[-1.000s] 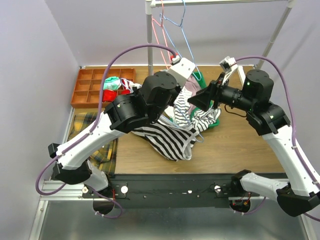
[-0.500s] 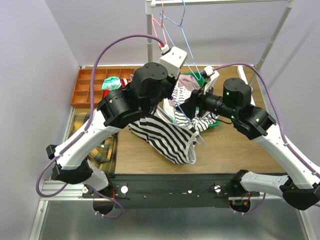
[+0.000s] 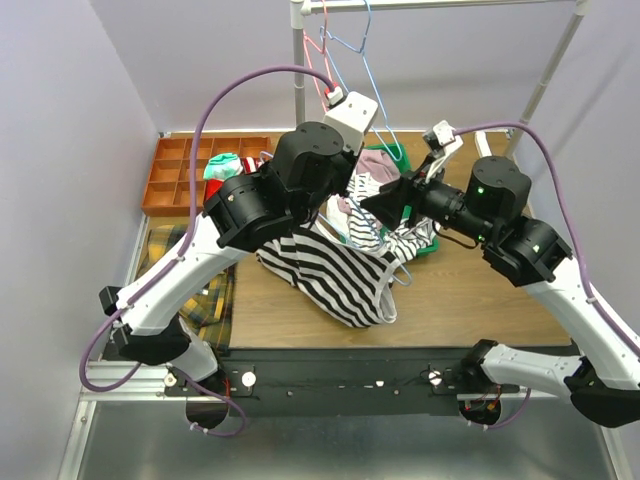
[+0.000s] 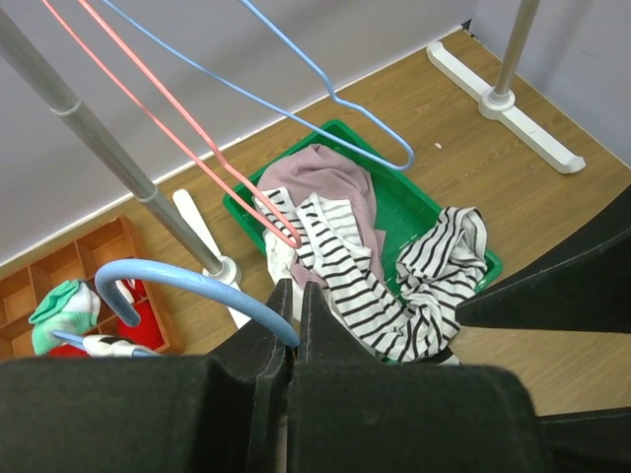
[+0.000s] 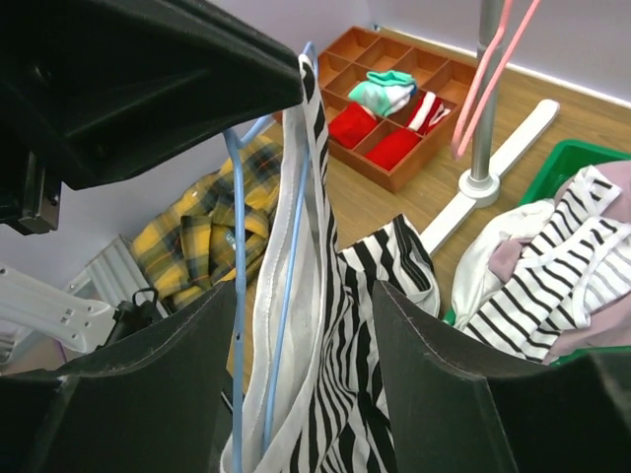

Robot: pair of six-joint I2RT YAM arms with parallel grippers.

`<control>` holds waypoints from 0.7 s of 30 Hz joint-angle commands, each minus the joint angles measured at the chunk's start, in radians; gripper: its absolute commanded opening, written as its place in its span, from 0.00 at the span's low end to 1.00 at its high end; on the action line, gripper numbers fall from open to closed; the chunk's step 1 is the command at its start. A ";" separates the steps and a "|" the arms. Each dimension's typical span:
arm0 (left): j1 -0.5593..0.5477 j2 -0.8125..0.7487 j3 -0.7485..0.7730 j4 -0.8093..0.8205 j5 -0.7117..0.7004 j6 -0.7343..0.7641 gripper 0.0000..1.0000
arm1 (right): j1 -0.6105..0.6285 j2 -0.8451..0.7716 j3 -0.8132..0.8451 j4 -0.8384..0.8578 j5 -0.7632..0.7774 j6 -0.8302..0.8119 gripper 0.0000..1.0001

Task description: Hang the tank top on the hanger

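My left gripper [image 4: 296, 288] is shut on the hook of the light-blue hanger [image 4: 187, 281] and holds it up above the table. The zebra-striped tank top [image 3: 335, 275] hangs from it, its lower part resting on the table. In the right wrist view one of the hanger's two thin wires [image 5: 239, 325] runs down inside the white-edged opening of the tank top [image 5: 340, 374], the other outside it to the left. My right gripper [image 5: 306, 305] is open, and the cloth and wires lie between its fingers without a grip. In the top view it [image 3: 385, 203] points left at the hanging cloth.
A green tray [image 3: 430, 248] behind holds a dusty-pink garment [image 4: 330, 182] and finer striped cloth [image 4: 444, 256]. The rack pole [image 3: 297, 70] carries red hangers [image 3: 318, 70] and another light-blue hanger [image 3: 345, 45]. An orange compartment box [image 3: 175, 175] and yellow plaid cloth [image 3: 205, 300] lie to the left.
The left arm has lifted the hanger and tank top slightly up and back. The right gripper swung left toward the cloth, then eased back right, staying open.
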 commanded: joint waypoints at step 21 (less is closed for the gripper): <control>0.048 0.073 0.072 0.014 0.021 -0.027 0.00 | 0.104 0.056 -0.053 -0.041 0.131 0.001 0.40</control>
